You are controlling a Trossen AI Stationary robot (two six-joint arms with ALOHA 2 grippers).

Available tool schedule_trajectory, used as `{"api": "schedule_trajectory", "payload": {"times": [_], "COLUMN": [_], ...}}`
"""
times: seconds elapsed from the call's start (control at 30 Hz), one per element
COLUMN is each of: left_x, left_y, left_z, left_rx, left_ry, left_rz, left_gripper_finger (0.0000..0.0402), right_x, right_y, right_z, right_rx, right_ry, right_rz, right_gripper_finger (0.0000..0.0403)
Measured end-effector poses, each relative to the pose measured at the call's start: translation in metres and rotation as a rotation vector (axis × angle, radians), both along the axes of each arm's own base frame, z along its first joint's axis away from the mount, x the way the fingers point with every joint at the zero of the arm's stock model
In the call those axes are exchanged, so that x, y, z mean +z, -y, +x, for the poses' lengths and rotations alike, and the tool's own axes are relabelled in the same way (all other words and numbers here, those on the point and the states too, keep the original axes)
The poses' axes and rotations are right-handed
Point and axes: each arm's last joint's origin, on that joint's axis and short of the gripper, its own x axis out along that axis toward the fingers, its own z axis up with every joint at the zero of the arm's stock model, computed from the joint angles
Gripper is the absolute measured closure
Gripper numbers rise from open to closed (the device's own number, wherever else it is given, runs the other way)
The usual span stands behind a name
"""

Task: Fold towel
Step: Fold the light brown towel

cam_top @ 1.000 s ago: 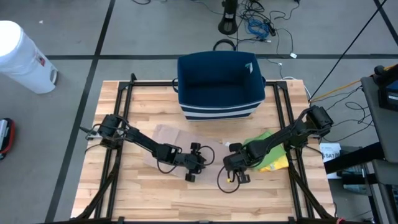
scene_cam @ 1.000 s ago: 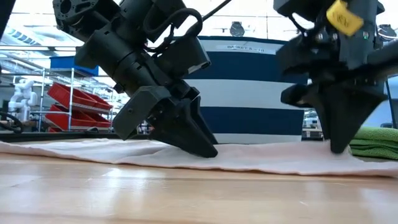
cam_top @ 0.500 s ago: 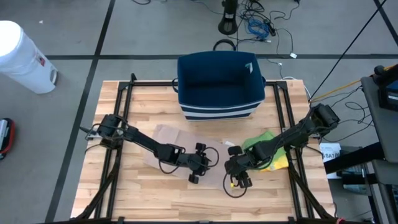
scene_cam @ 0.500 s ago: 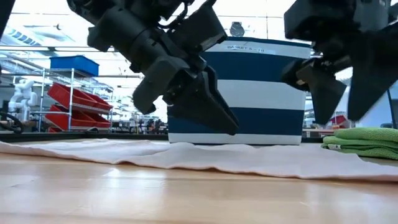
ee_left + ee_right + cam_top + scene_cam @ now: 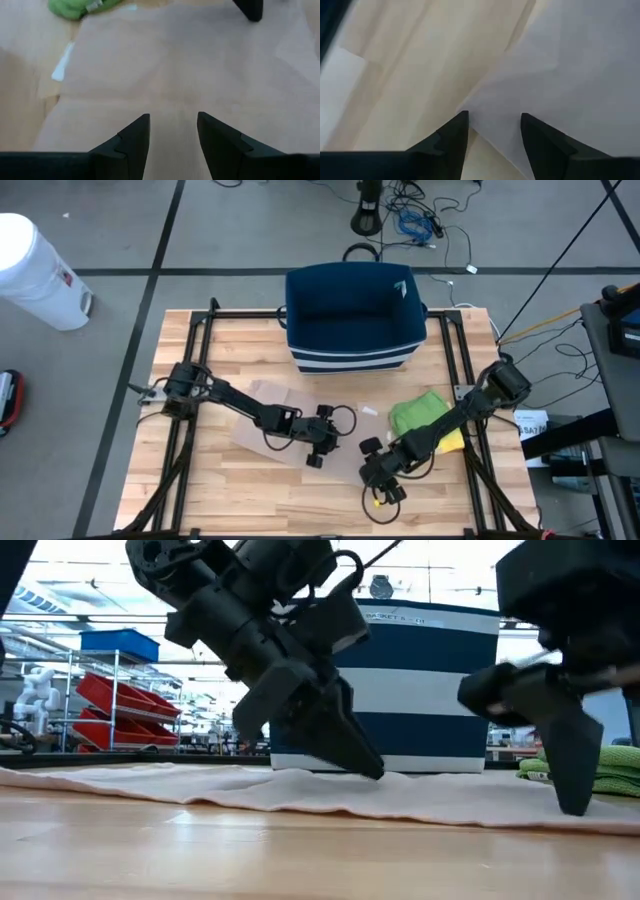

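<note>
Right gripper [image 5: 378,480] moved to the flat pale-pink cloth towel's [image 5: 270,402] near corner, fingers parted, empty; left gripper [image 5: 318,446] likewise parted, empty (corner pickup probably next).

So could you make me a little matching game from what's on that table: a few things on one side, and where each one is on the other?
Things:
1. navy striped basket
2. green cloth
3. beige towel
4. right gripper

Places:
A. spread flat in the middle of the table
B. open, at the towel's near right corner
C. at the far edge of the table
D. folded, right of the towel

Pairs: 1-C, 2-D, 3-A, 4-B
</note>
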Motion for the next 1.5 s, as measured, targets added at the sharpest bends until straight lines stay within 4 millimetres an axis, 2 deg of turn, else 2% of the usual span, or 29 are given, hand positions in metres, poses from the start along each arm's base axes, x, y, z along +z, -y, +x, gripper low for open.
{"api": "schedule_trajectory", "payload": {"times": [0.17, 0.27, 0.37, 0.53, 0.6, 0.93, 1.2, 1.5], "left_x": [-0.008, -0.011, -0.015, -0.015, -0.015, -0.015, -0.015, -0.015], "left_y": [0.000, 0.001, 0.001, 0.001, 0.001, 0.000, 0.001, 0.001], "left_z": [0.001, 0.002, 0.003, 0.003, 0.004, 0.004, 0.004, 0.004], "left_rx": [0.010, 0.014, 0.014, 0.016, 0.016, 0.016, 0.017, 0.021], "left_ry": [-0.007, -0.009, -0.006, -0.005, -0.003, -0.002, 0.005, 0.005], "left_rz": [-0.010, -0.016, -0.018, -0.020, -0.020, -0.020, -0.023, -0.028], "left_gripper_finger": [0.0229, 0.0229, 0.0229, 0.0229, 0.0229, 0.0229, 0.0229, 0.0229], "right_x": [-0.009, -0.009, -0.009, -0.010, -0.007, 0.022, 0.039, 0.049], "right_y": [-0.006, -0.006, -0.005, -0.008, -0.008, 0.004, 0.023, 0.044], "right_z": [0.004, 0.004, 0.003, 0.001, -0.001, -0.005, 0.021, 0.044], "right_rx": [0.007, -0.018, -0.017, 0.030, 0.055, 0.082, 0.153, 0.214], "right_ry": [0.013, 0.016, 0.011, 0.016, 0.022, 0.151, 0.325, 0.516], "right_rz": [0.025, -0.005, -0.018, -0.029, -0.037, -0.174, -0.255, -0.323], "right_gripper_finger": [0.0222, 0.0233, 0.0271, 0.0376, 0.0393, 0.0399, 0.0400, 0.0401]}}
